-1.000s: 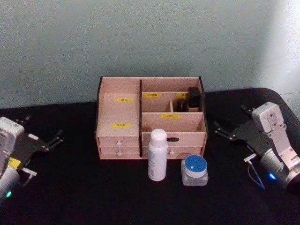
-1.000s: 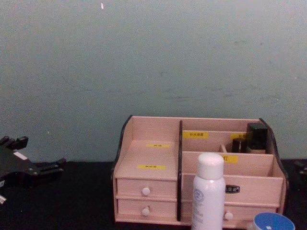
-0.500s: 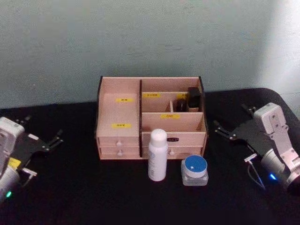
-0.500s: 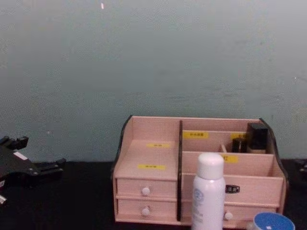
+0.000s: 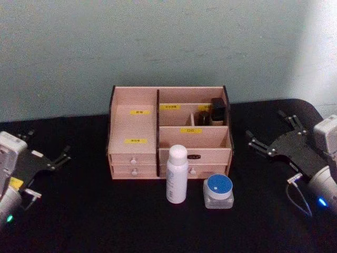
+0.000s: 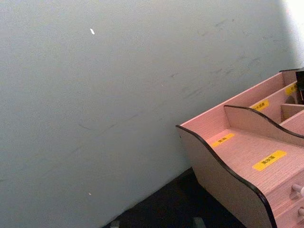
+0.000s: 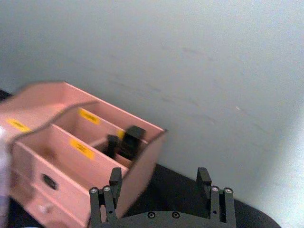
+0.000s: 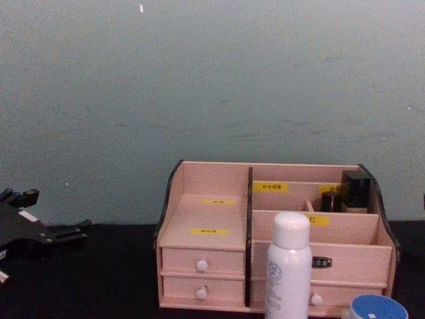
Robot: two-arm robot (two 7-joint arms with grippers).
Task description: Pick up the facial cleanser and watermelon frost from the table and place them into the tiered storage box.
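The facial cleanser [image 5: 177, 174], a tall white bottle, stands upright on the black table just in front of the tiered storage box [image 5: 134, 124]. To its right sits the watermelon frost [image 5: 218, 191], a squat jar with a blue lid. Both also show in the chest view, the bottle [image 8: 289, 266] and the jar's lid [image 8: 378, 308], before the box [image 8: 209, 216]. My right gripper [image 5: 266, 126] hovers open to the right of the box, holding nothing; its wrist view shows the spread fingers [image 7: 102, 192] facing the box [image 7: 57, 142]. My left gripper [image 5: 48, 143] rests open at the far left [image 8: 53, 211].
Small black containers [image 5: 217, 110] stand in the box's back right compartment. The other compartments and the stepped left tier [image 6: 247, 156] hold nothing. A pale wall runs behind the table. The black tabletop [image 5: 95, 211] stretches to both sides of the box.
My right gripper has drawn back to the right, farther from the box, and slightly up. The left arm, bottle and jar have not moved.
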